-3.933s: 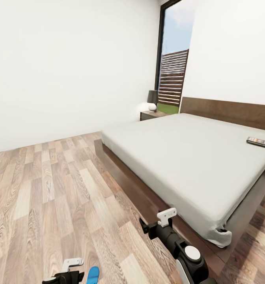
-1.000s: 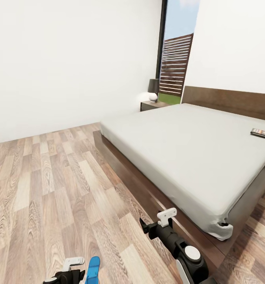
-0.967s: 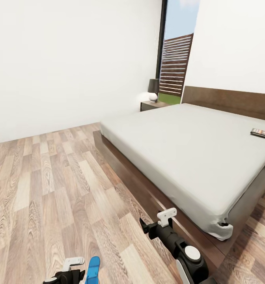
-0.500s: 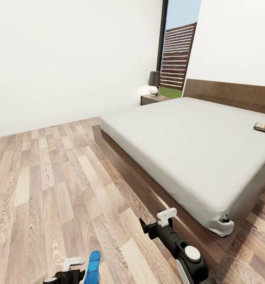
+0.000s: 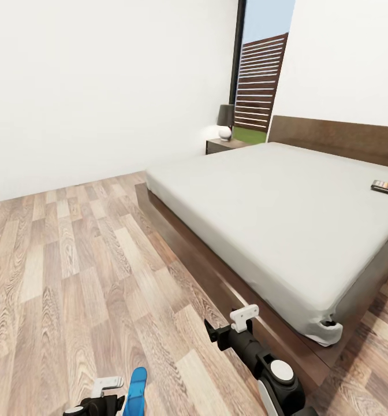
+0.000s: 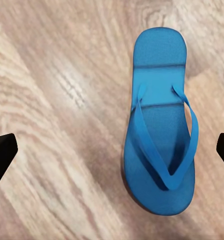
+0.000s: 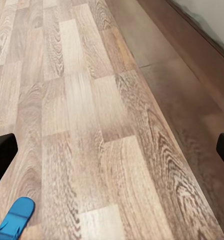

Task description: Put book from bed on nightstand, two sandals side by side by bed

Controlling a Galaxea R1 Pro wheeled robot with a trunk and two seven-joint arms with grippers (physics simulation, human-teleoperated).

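- The bed [image 5: 286, 214], a low dark wooden frame with a plain grey mattress, fills the 3 o'clock half of the head view, its headboard against the white wall at about 2 o'clock.
- The book [image 5: 387, 187] lies flat on the mattress at the far 3 o'clock edge, near the headboard end and partly cut by the frame.
- A dark nightstand [image 5: 224, 145] stands just beside the head of the bed at about 1 o'clock, below the tall black-framed window [image 5: 260, 69] that shows a slatted fence.
- On the nightstand sits a lamp [image 5: 225, 121] with a dark shade and a round white base.
- One blue sandal [image 5: 137, 388] lies on the wood-plank floor [image 5: 73, 271] at about 7 o'clock, well apart from the bed frame.
- The left gripper [image 5: 105, 393] hangs just beside that sandal at the 7 o'clock edge of the head view.
- In the left wrist view the sandal [image 6: 159, 125] lies strap-up on the planks between the two dark fingers [image 6: 2, 155], which stand wide apart and touch nothing.
- The right gripper [image 5: 231, 329] hovers at about 5 o'clock, over the floor close to the foot corner of the bed frame.
- In the right wrist view its fingers [image 7: 3, 155] also stand wide apart and empty, above bare planks, with the tip of a blue sandal [image 7: 14, 216] at one corner.
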